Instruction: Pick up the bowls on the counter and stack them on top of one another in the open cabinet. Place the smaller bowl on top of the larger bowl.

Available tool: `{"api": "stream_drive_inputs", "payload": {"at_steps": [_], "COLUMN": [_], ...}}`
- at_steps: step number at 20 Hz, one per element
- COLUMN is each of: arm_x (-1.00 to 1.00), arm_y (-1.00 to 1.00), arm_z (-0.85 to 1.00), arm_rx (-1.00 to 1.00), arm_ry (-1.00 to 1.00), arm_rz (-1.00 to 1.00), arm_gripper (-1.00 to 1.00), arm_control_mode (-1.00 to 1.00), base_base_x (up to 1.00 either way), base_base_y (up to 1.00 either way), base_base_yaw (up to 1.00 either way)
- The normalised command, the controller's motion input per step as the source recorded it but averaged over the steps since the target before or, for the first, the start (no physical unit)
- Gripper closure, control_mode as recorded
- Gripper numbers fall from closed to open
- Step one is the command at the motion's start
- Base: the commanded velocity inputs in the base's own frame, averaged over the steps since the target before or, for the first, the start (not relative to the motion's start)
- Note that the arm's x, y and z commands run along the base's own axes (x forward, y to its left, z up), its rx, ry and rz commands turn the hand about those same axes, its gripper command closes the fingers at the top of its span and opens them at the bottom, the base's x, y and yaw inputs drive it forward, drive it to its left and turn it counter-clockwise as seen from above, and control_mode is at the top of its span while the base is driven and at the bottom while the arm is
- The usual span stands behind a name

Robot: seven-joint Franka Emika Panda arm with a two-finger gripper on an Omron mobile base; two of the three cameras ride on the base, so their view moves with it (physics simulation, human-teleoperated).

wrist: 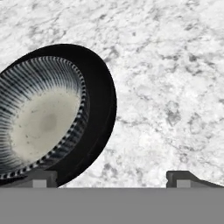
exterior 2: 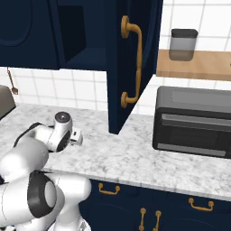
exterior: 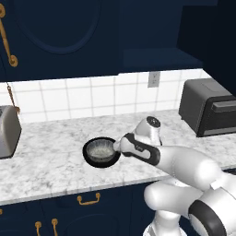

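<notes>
On the marbled counter (exterior: 50,163) stands the larger bowl (exterior: 90,159), wide and glossy black. The smaller bowl (exterior: 100,150), grey with a striped rim and pale speckled inside, sits nested in it. In the hand view the smaller bowl (wrist: 41,122) fills the left side inside the larger bowl (wrist: 103,103). My gripper (exterior: 119,146) hovers low at the black bowl's right rim, open, with nothing between its fingertips (wrist: 43,177). The open cabinet (exterior: 159,57) is up on the wall at the right, its recess (exterior 2: 74,38) dark.
A black toaster oven (exterior: 207,108) stands on the counter at the right, also seen large in the right base view (exterior 2: 194,122). A silver toaster (exterior: 7,131) is at the left edge. An open navy cabinet door with a gold handle (exterior 2: 131,63) hangs above the counter.
</notes>
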Motion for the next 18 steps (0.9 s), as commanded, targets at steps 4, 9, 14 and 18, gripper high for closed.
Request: {"api": "stream_drive_inputs", "payload": {"at_steps": [4,9,14,18], "arm_x": [0.34,0.28,0.13,0.0], "arm_y": [0.13,0.16,0.08,0.0], "arm_z": [-0.08,-0.1,-0.11,-0.26], "arm_rx": [0.05,0.0,0.0,0.0], "arm_ry": [0.12,0.17,0.12,0.01], "arm_rz": [-0.07,-0.06,-0.01,0.0], "arm_gripper": [-1.0,-1.0,-1.0,-1.0], "arm_control_mode": [-1.0,-1.0,-1.0,-1.0], "base_base_x": [0.0,0.0,0.0,0.0], "base_base_y": [0.0,0.0,0.0,0.0], "base_base_yaw": [0.0,0.0,0.0,0.0]}}
